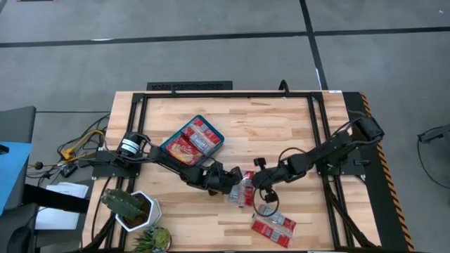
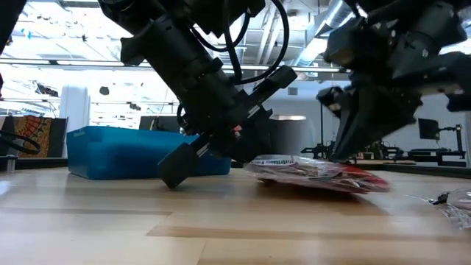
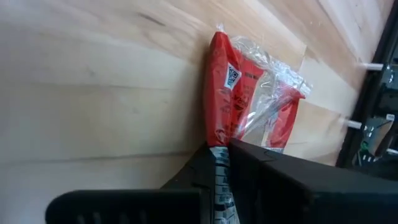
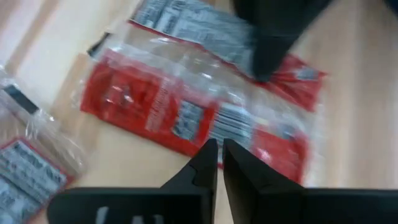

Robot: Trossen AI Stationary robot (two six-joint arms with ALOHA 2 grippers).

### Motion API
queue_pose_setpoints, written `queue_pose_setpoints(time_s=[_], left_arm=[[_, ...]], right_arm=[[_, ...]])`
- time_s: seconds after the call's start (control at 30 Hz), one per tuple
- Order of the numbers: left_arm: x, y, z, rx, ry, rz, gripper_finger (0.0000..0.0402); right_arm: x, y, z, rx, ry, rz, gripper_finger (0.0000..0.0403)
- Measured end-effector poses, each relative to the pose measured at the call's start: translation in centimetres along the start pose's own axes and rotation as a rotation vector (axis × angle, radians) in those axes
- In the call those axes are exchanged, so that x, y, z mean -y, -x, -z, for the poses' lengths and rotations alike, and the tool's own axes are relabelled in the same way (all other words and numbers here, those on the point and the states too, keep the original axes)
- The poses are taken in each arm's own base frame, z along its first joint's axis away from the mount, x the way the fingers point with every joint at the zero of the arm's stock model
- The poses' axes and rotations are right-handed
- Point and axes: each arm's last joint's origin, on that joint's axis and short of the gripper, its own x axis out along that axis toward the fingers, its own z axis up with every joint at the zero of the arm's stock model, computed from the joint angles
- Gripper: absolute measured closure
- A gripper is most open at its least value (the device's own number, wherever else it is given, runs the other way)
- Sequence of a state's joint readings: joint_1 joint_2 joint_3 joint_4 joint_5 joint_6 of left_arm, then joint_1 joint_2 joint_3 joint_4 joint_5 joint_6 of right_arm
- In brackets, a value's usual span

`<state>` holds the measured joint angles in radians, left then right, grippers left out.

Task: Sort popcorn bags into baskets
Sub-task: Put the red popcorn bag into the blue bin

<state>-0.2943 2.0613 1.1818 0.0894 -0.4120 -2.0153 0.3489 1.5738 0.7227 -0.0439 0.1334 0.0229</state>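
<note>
Teal tray (image 1: 217,136) holding red popcorn bags (image 1: 191,140); left gripper (image 1: 235,180) clamped on a table packet (image 1: 245,191), right gripper (image 1: 261,191) closed, empty, just above.

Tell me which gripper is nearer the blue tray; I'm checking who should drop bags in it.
Left. The left gripper sits just past the blue tray toward the table's front, clamped on a popcorn bag. The right gripper is farther off, beyond the bags in the middle.

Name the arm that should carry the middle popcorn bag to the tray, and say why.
Left. The left gripper is already pinching the popcorn bag, and the teal tray lies on its side; the right gripper only hovers, fingers nearly together.
</note>
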Motion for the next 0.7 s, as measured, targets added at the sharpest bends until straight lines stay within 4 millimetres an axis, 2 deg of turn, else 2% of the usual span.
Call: queue_pose_setpoints(time_s=[0.13, 0.23, 0.4, 0.57, 0.7], left_arm=[[0.6, 0.1, 0.2, -0.020, 0.034, 0.068, 0.0395], [1.8, 0.6, 0.5, -0.031, 0.051, 0.123, 0.0396], [5.0, 3.3, 0.5, 0.009, 0.034, 0.217, 0.0399], [7.2, 7.3, -1.6, 0.223, 0.011, 0.242, 0.0398], [8.2, 10.3, -4.1, 0.469, 0.001, 0.246, 0.0397]], right_arm=[[0.4, 2.9, -0.3, 0.000, 0.008, 0.008, 0.0352], [0.7, 5.5, -0.3, 0.009, -0.002, 0.009, 0.0352], [1.5, 10.0, 0.3, 0.027, -0.057, 0.061, 0.0352], [2.1, 13.5, 1.0, 0.092, -0.130, 0.124, 0.0352], [2.5, 14.8, 1.2, 0.140, -0.154, 0.195, 0.0352]])
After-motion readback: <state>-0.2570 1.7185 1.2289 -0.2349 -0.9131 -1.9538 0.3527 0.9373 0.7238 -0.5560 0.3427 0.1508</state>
